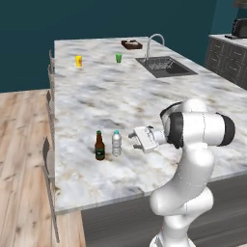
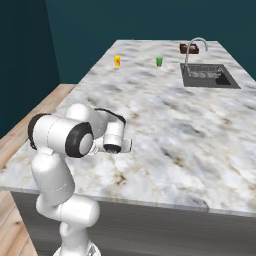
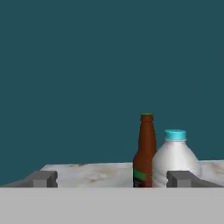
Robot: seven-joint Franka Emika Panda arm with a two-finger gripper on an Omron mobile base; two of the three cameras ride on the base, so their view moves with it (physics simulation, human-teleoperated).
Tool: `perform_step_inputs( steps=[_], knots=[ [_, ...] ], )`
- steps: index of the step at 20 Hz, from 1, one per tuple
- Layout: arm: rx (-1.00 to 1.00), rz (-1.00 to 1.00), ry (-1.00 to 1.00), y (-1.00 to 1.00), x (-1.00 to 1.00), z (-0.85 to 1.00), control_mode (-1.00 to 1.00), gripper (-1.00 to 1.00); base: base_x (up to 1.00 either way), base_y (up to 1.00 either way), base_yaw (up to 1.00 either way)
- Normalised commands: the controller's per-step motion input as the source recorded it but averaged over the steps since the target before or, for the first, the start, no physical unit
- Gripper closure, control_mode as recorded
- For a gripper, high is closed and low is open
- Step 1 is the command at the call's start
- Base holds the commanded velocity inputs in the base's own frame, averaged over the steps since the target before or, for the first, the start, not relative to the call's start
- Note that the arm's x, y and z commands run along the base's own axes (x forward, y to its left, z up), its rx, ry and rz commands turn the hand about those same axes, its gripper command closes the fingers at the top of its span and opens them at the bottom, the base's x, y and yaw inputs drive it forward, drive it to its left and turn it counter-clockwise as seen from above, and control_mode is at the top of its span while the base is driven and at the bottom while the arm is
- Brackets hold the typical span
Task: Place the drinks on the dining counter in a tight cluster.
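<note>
Two drinks stand side by side near the front left of the dining counter, almost touching: a dark brown beer bottle and a clear water bottle with a blue cap. My gripper hangs level just to the right of the water bottle, a short gap away, pointing at it. It is open and holds nothing. In the hand view the beer bottle and the water bottle stand ahead, right of centre. The right fingertip overlaps the water bottle's base, and my gripper is spread wide.
At the counter's far end stand a small yellow cup, a small green cup, a brown box, and a sink with a curved faucet. Stools line the left edge. My own arm hides the bottles in the right base view.
</note>
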Motion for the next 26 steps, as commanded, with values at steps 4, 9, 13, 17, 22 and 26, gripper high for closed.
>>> perform_step_inputs(
  steps=[4,9,13,17,22,26],
  knots=[
    [-0.05,0.00,0.05,-0.10,-0.49,0.26,-1.00,-1.00,0.00,0.00,0.00],
    [-0.07,0.00,0.02,-0.12,-0.53,0.20,-1.00,-1.00,0.00,0.00,0.00],
    [-0.04,0.00,0.06,-0.14,-0.45,0.23,-1.00,-1.00,0.00,0.00,0.00],
    [-0.01,0.00,0.10,-0.15,-0.42,0.26,-1.00,-1.00,0.00,0.00,0.00],
    [-0.01,0.00,0.13,-0.10,-0.35,0.23,-1.00,-1.00,0.00,0.00,0.00],
    [-0.05,0.00,0.06,-0.05,-0.30,0.11,-1.00,-1.00,0.00,0.00,0.00]
  ],
)
